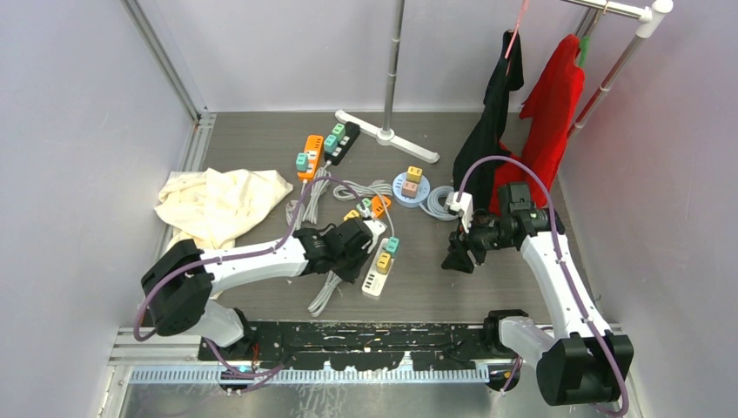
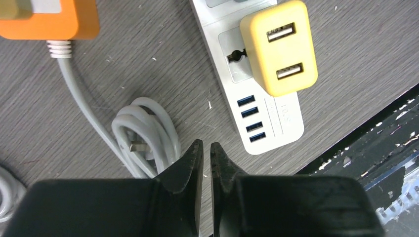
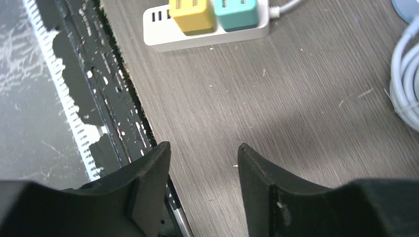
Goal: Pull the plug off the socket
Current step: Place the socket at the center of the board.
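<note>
On the white power strip (image 2: pixel 269 123), the yellow plug (image 2: pixel 279 47) sits plugged in.
Near the strip's USB end the left gripper (image 2: pixel 206 148) has its fingers pressed together; right of the strip, the right gripper (image 3: pixel 203 153) holds its fingers apart.

Layout relative to the near power strip (image 1: pixel 377 277), which lies on the tabletop (image 1: pixel 487 296) at centre; on it sit two plugs, the near plug (image 1: pixel 383 261) directly before the far plug (image 1: pixel 392 246); coiled cable (image 1: pixel 324 292) just left of the strip; left hand (image 2: pixel 206 148) over that cable, just left of the strip; right hand (image 3: pixel 203 150) well to its right; cloth (image 1: pixel 222 205) far left; two other strips (image 1: pixel 326 150) behind and left; round socket block (image 1: pixel 410 187) behind, slightly right; stand foot (image 1: pixel 387 135) farther behind; hanging garments (image 1: pixel 522 113) behind, far right.
</note>
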Tool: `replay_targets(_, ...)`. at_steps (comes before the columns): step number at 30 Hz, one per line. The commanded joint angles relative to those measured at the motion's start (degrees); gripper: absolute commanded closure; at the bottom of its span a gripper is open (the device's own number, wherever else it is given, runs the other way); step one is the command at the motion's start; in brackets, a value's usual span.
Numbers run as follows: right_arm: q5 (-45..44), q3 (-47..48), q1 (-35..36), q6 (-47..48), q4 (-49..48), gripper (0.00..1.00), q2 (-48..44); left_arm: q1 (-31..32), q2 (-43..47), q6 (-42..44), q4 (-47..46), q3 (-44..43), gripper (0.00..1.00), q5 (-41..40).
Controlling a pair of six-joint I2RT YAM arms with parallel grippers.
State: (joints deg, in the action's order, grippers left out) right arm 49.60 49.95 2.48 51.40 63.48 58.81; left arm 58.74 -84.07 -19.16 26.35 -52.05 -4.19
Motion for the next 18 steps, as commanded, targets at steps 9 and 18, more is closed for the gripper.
replay_targets(9,-8.29,-2.84,1.21,-21.53,-11.28,0.69,-4.47,-0.21,-7.37,-2.76,-8.67,-1.17,0.91,9.11)
replay_targets(18,-8.43,-2.28,0.08,-28.32,-15.57,0.69,-5.46,-0.11,-11.45,-6.25,-17.85,-2.0,0.91,16.18)
